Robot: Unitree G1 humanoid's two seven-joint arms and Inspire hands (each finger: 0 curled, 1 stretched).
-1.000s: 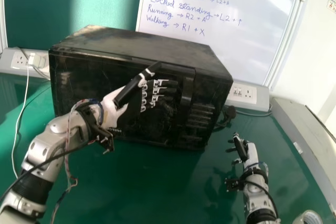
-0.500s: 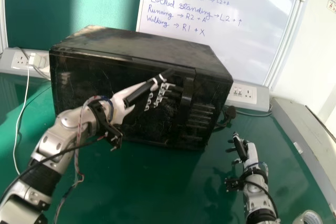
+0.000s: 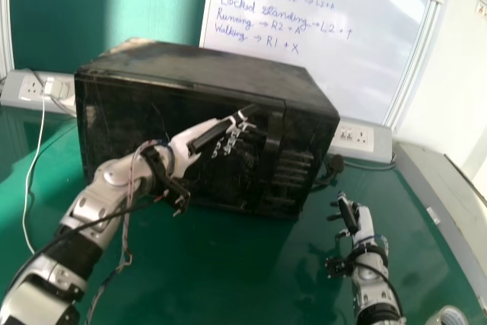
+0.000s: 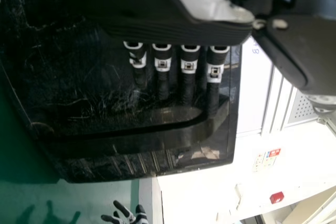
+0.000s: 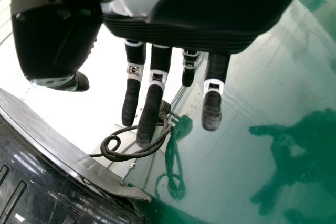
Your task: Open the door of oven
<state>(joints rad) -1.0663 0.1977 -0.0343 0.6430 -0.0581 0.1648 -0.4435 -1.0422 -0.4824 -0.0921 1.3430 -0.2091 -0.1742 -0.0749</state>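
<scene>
Firstly, at the near right of the glossy green tabletop (image 3: 228, 272), the black-and-white robotic right hand (image 3: 365, 226) was idle, its fingers relaxed and holding nothing, with a roll of tape (image 3: 447, 315) near the corner. The black-and-white robotic left hand (image 3: 186, 140) was released, its fingers extended across the glossy black oven door (image 3: 125, 123) to the upright black plastic handle (image 3: 272, 142); actual contact could not be confirmed. In this inspector's judgement, the step called for hooking the fingertips behind the handle's inner edge, then drawing smoothly toward the robot. Straight fingers were liable to slip off. As the left forearm lay before the door, it needed to withdraw along the opening arc, lest the panel strike it; a jerk might have dragged the cabinet.

The boxy black oven (image 3: 209, 68) stood on the tabletop beyond the hands, door closed, with a dark coiled cable (image 5: 113, 153) beside it. Behind were white socket strips (image 3: 364, 137), then a handwritten whiteboard (image 3: 327, 55) and a plain white wall (image 3: 455, 66).
</scene>
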